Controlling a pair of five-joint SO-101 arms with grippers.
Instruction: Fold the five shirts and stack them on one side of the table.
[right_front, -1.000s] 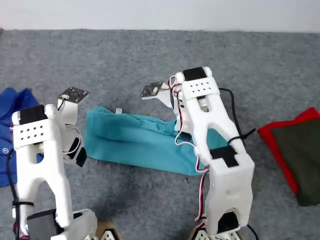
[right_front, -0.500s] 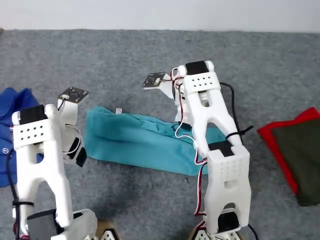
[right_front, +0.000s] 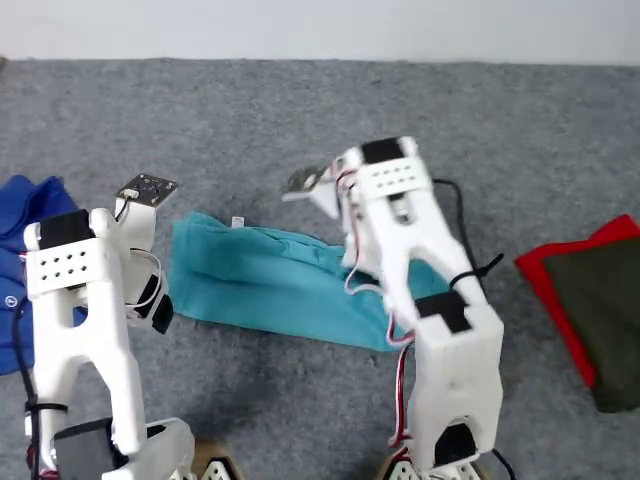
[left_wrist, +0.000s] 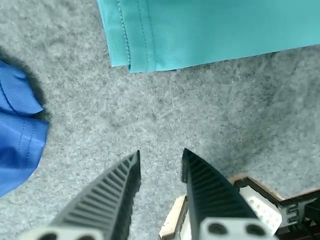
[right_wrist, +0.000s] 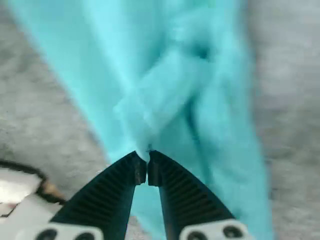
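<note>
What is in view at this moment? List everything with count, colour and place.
teal shirt: one, teal, a long band across the middle of the table, between the arms.
blue shirt: one, blue, bunched at the table's edge beside the left arm.
red shirt: one, red, at the table's edge beside the right arm, under the dark olive shirt.
dark olive shirt: one, dark olive, lying on the red shirt.
table: one, grey textured covering.
wall: white strip behind the table.
left gripper: one, black fingers, open, over bare table between the blue and teal shirts.
right gripper: one, black fingers, shut on a fold of the teal shirt.
</note>
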